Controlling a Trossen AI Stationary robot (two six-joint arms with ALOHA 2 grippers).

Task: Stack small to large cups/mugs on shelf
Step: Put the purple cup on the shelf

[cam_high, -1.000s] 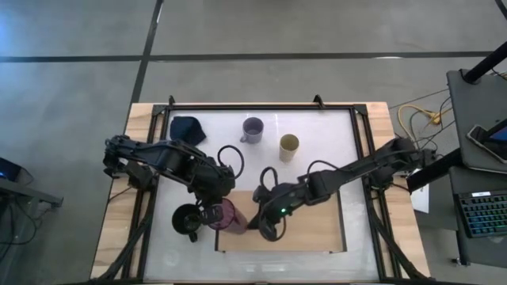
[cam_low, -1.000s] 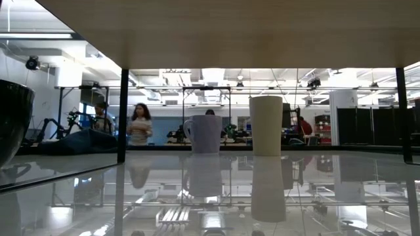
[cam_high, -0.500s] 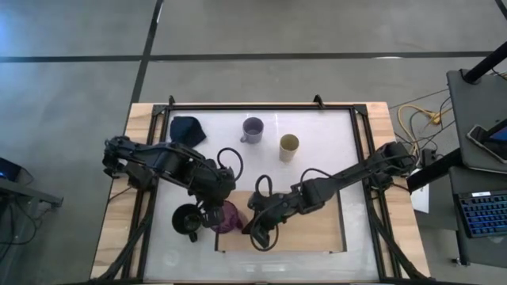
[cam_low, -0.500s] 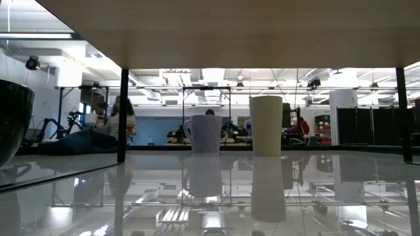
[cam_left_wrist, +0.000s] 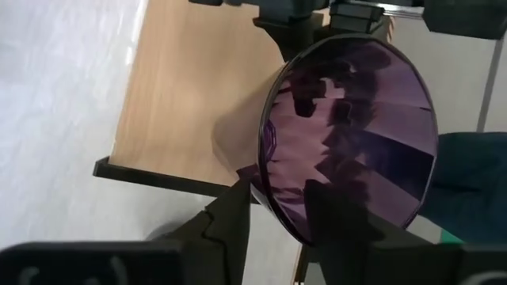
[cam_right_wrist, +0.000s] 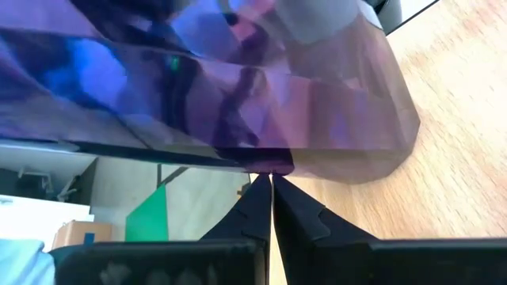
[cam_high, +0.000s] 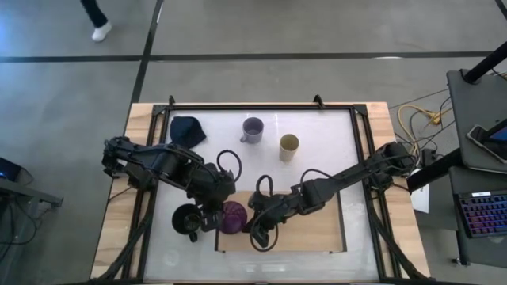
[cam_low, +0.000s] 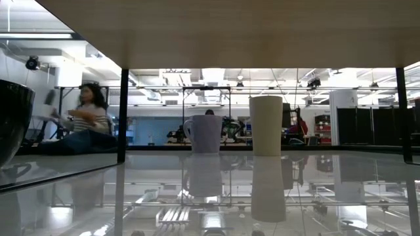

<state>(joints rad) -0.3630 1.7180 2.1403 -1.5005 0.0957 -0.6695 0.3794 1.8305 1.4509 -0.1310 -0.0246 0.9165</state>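
Both grippers meet at the purple tumbler [cam_high: 232,217] on the shelf's [cam_high: 317,233] left end — left gripper [cam_high: 212,215] opening astride its rim, right gripper [cam_high: 255,223] with fingers pressed together against it. The black mug [cam_high: 187,220] stands just left; the lavender mug [cam_high: 253,130] and yellow cup [cam_high: 289,146] wait far back — a dark blue cloth [cam_high: 187,129] beyond.

Four cups showing: one purple tumbler [cam_high: 232,217], one yellow cup [cam_high: 289,146], one lavender mug [cam_high: 253,130], one black mug [cam_high: 187,221]; one shelf [cam_high: 317,229], one blue cloth [cam_high: 187,130], two arms
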